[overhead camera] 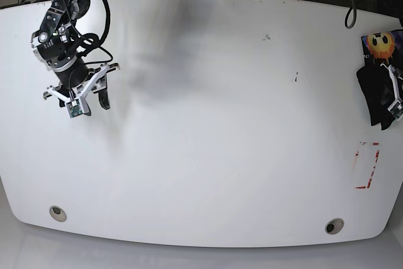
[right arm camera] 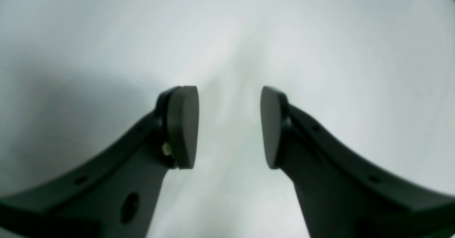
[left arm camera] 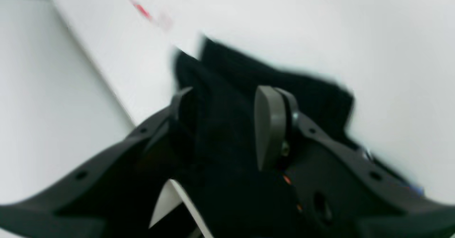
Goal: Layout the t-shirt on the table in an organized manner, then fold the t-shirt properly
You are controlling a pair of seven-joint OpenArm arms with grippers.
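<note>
The black t-shirt (overhead camera: 376, 86) lies bunched at the right edge of the white table (overhead camera: 220, 124), with its orange-yellow sun face (overhead camera: 380, 42) showing at the top. In the left wrist view, which is blurred, black fabric (left arm camera: 231, 85) fills the gap between the jaws of my left gripper (left arm camera: 224, 106), which stand only partly open around it. In the base view the left gripper (overhead camera: 395, 102) sits over the bunch. My right gripper (right arm camera: 229, 124) is open and empty above bare tabletop (right arm camera: 227, 35), at the far left in the base view (overhead camera: 91, 99).
A red-outlined rectangle mark (overhead camera: 367, 165) lies just in front of the shirt and shows blurred in the left wrist view (left arm camera: 142, 11). Two grey grommet holes (overhead camera: 57, 213) (overhead camera: 334, 226) sit near the front edge. Cables hang behind the table's back edge.
</note>
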